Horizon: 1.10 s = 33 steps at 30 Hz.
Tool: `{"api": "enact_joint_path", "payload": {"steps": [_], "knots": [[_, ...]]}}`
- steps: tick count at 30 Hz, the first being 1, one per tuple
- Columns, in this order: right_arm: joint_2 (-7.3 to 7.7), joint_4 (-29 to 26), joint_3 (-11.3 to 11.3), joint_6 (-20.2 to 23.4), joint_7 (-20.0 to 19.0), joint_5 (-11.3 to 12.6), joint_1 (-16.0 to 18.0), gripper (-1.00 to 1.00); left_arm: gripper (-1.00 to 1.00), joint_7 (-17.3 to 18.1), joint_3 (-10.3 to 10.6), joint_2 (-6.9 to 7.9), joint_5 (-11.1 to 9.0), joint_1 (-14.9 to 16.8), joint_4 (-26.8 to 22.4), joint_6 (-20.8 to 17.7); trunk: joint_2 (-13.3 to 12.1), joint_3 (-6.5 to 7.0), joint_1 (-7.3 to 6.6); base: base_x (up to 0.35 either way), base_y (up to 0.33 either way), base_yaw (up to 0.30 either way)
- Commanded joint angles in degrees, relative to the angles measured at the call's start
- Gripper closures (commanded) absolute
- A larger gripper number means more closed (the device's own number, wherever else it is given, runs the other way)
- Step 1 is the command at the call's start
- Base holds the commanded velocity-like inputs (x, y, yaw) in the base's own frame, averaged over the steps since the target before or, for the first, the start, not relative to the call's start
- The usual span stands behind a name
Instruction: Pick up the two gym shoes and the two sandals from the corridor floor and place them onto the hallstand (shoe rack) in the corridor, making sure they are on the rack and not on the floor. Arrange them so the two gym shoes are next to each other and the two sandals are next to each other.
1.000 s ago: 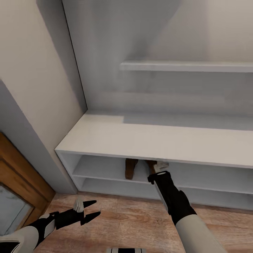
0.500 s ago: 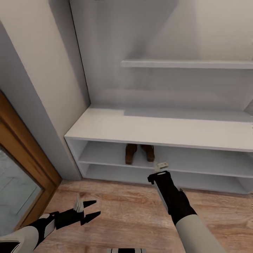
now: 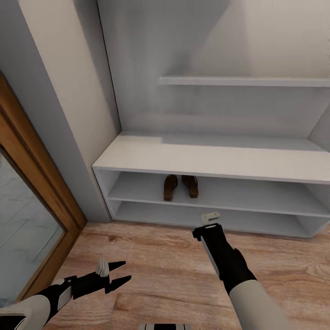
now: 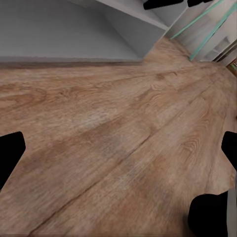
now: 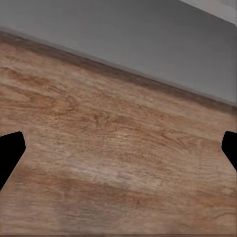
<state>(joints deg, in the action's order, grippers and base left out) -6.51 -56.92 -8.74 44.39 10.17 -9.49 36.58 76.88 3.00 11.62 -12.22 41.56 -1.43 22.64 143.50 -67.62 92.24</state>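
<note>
The two sandals (image 3: 180,186) lie side by side on the upper open tier of the white hallstand (image 3: 215,158), toward its left half. The two gym shoes are out of view. My left gripper (image 3: 123,271) hangs open and empty low over the corridor floor (image 3: 160,256), to the left in front of the rack. My right gripper (image 3: 210,219) points at the rack's lower tier from just in front of it. In its wrist view the fingertips (image 5: 11,150) stand wide apart over bare planks, open and empty. The left wrist view shows spread fingertips (image 4: 10,153) over the floor.
A wood-framed door with a pale glass panel (image 3: 27,220) stands at the left, next to a grey wall post (image 3: 68,151). A grey-white shelf (image 3: 243,81) runs above the rack's flat top. Floor planks stretch between me and the rack.
The whole view has shifted: the rack now sits farther off and higher, and both sandals show fully. The arms hold the same pose, both grippers still open.
</note>
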Motion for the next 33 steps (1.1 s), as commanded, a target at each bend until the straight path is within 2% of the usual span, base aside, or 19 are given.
{"api": "enact_joint_path", "payload": {"steps": [1,18,25,28,31,33], "knots": [[0.00,0.0,-0.1,0.3,0.1,-0.3,0.0,-1.00,-1.00,0.1,0.3,0.02,-0.4,0.0,0.0,0.3,0.0,-0.05,-0.02,-0.068,0.000,0.000],[0.00,-0.3,-0.1,-0.1,0.1,-0.3,-0.3,-1.00,-1.00,0.2,0.3,-0.02,-0.4,0.0,0.0,0.3,0.0,-0.05,-0.02,-0.009,0.000,0.000],[0.00,-0.6,-0.1,-0.3,0.1,-0.3,-0.3,-1.00,-1.00,0.2,0.3,-0.02,-0.4,0.0,0.0,0.3,0.0,-0.05,-0.02,-0.215,0.000,0.000],[0.00,-0.5,-0.1,-3.3,0.1,-0.3,-0.4,-1.00,-1.00,0.2,0.3,-0.02,-0.4,0.0,0.0,0.3,0.0,-0.05,-0.02,-0.116,0.000,0.000],[0.00,-0.3,0.0,-9.1,0.2,0.8,-0.6,-1.00,-1.00,0.2,0.3,-0.02,-0.4,0.0,0.0,0.3,0.0,-0.05,-0.02,-0.045,0.000,-0.007],[0.09,0.8,0.1,-15.0,0.2,5.8,-0.8,-1.00,-1.00,0.1,0.3,-0.02,-0.4,0.0,0.0,0.3,0.0,-0.05,-0.02,-0.012,0.000,-0.158]]}}
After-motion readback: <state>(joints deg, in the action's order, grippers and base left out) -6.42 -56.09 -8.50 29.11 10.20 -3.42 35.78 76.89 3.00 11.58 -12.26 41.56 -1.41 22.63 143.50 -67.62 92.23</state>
